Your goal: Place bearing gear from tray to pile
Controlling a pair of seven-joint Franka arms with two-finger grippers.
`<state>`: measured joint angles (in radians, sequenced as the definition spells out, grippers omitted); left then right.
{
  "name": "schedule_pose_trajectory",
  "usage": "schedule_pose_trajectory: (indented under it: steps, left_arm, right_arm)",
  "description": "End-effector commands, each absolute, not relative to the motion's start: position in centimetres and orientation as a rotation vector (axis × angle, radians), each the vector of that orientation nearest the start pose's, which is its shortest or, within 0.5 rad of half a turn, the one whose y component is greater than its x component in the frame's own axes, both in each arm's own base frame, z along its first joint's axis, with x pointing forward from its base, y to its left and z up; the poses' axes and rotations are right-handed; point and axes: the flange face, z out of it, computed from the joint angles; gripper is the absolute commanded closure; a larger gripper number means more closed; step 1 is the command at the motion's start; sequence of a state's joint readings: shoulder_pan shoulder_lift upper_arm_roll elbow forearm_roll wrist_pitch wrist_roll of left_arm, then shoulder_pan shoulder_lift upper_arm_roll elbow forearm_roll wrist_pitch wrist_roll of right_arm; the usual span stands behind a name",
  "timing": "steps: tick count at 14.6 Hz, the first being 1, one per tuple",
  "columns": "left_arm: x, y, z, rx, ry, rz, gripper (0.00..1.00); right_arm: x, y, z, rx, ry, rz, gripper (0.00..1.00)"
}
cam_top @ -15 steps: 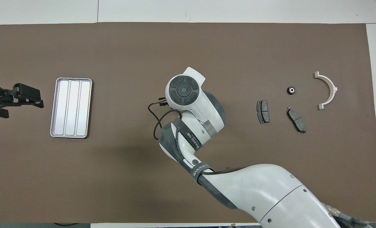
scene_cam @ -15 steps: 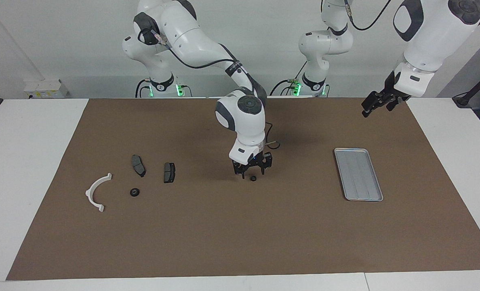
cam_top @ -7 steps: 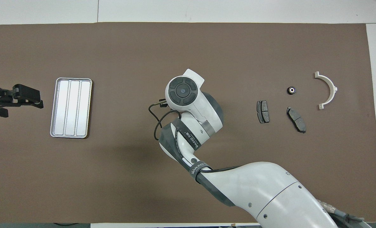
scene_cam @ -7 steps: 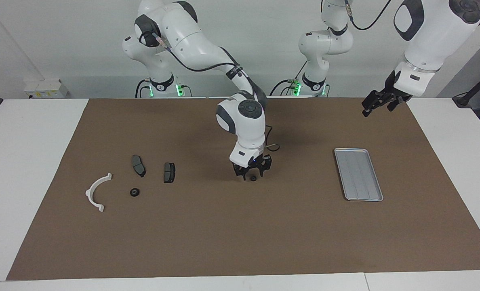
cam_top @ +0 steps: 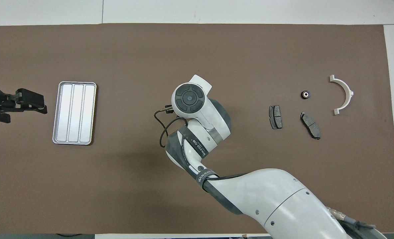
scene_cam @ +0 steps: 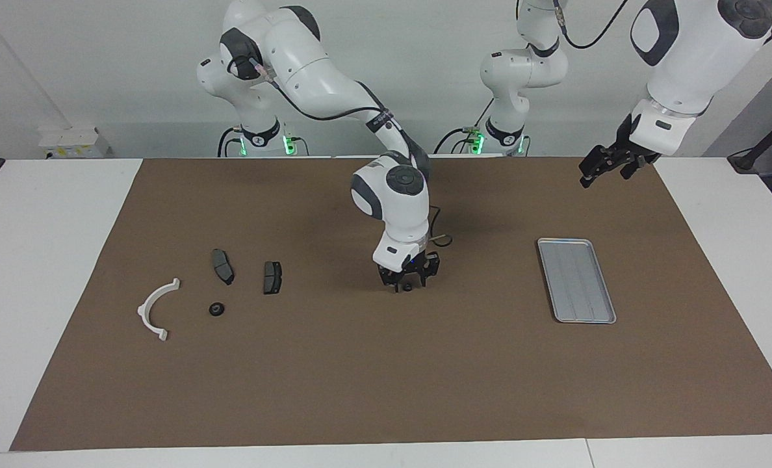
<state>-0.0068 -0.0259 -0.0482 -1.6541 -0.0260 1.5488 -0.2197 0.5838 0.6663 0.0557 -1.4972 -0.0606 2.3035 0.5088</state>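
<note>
Tray point(scene_cam: 578, 281) point(cam_top: 74, 113) lies at the left arm's end of the surface, and the waiting left hand point(scene_cam: 604, 166) point(cam_top: 31, 101) hangs over the brown mat point(scene_cam: 386, 377) near it; that hand is open. At mid-surface the right hand point(scene_cam: 407, 281) is down at the mat, fingers apart on either side of a small black bearing gear point(scene_cam: 408, 286), well apart from tray and pile. The pile sits toward the right arm's end: two brake pads point(scene_cam: 222, 266) point(cam_top: 275, 117), then a second gear point(scene_cam: 216, 309) point(cam_top: 305, 95) and a white bracket point(scene_cam: 153, 307) point(cam_top: 344, 93).
</note>
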Motion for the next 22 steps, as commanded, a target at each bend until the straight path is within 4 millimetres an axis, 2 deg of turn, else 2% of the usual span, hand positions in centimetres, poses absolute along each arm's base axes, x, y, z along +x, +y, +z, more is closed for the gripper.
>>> schedule_pose_trajectory:
  steps: [1, 4, 6, 7, 10, 12, 15, 18, 20, 22]
  left_arm:
    - [53.3, -3.4, 60.0, -3.155, -0.251, 0.136, 0.00]
    - [53.3, -3.7, 59.9, -3.155, -0.239, 0.138, 0.00]
    - [53.3, -4.3, 60.0, -3.157, -0.220, 0.131, 0.00]
    - [53.3, -4.5, 60.0, -3.158, -0.210, 0.133, 0.00]
    - [53.2, -4.3, 60.0, -3.156, -0.222, 0.138, 0.00]
    - [53.2, -4.3, 60.0, -3.156, -0.224, 0.138, 0.00]
    - [53.2, -4.1, 60.0, -3.156, -0.229, 0.136, 0.00]
    - [53.2, -3.4, 60.1, -3.155, -0.251, 0.133, 0.00]
    - [53.3, -2.9, 60.1, -3.155, -0.263, 0.133, 0.00]
    - [53.1, -3.5, 60.1, -3.155, -0.246, 0.140, 0.00]
  right_arm:
    - [58.9, 42.8, 28.5, -3.053, -0.199, -0.227, 0.44]
    - [58.9, 42.8, 28.5, -3.053, -0.199, -0.227, 0.70]
    - [58.9, 42.8, 28.5, -3.054, -0.199, -0.226, 0.94]
    - [58.9, 42.8, 28.5, -3.054, -0.199, -0.226, 1.00]
    - [58.9, 42.6, 28.4, -3.062, -0.197, -0.219, 1.00]
    - [59.6, 41.8, 28.8, -3.086, -0.217, -0.236, 1.00]
    - [60.6, 40.2, 31.2, -3.105, -0.191, -0.229, 1.00]
    - [62.7, 35.9, 36.3, -3.113, -0.151, -0.243, 1.00]
    - [64.2, 31.0, 39.8, -3.123, -0.177, -0.217, 1.00]
    - [65.3, 26.8, 43.0, -3.094, -0.179, -0.210, 1.00]
